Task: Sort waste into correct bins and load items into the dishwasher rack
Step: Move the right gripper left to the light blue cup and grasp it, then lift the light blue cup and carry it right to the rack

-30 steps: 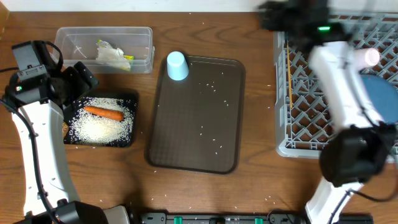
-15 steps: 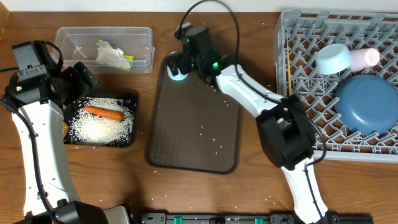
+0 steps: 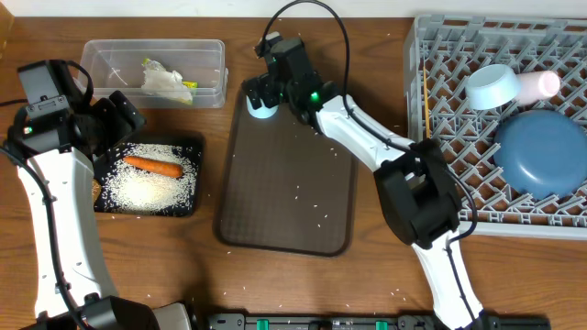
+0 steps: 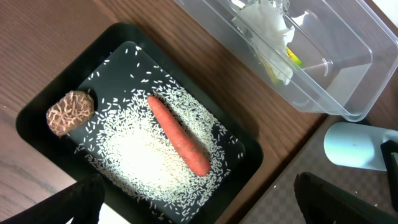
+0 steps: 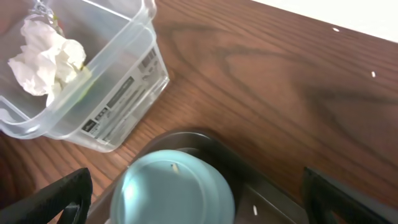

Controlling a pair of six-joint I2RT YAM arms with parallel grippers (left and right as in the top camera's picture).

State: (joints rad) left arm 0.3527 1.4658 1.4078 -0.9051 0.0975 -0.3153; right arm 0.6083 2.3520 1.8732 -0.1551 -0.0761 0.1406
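My right gripper (image 5: 205, 198) is spread wide and empty, one finger on either side of the small light-blue cup (image 5: 171, 186). The cup stands mouth-down beneath me at the far left corner of the brown serving tray (image 3: 293, 174). It is round, so no axis matters, and I judge a straight drop will do. My left gripper (image 4: 208, 202), also open and empty, hovers over the black tray (image 4: 37, 112), farther off.

You have: carrot (image 4: 179, 135) orange | rice (image 4: 140, 163) white, speckling black tray (image 4: 112, 56) | food lump (image 4: 69, 112) brown, net-veined | cup (image 5: 171, 190) light blue | rack (image 3: 449, 119) grey lattice | plate (image 3: 543, 151) dark blue | tub (image 4: 348, 81) clear.
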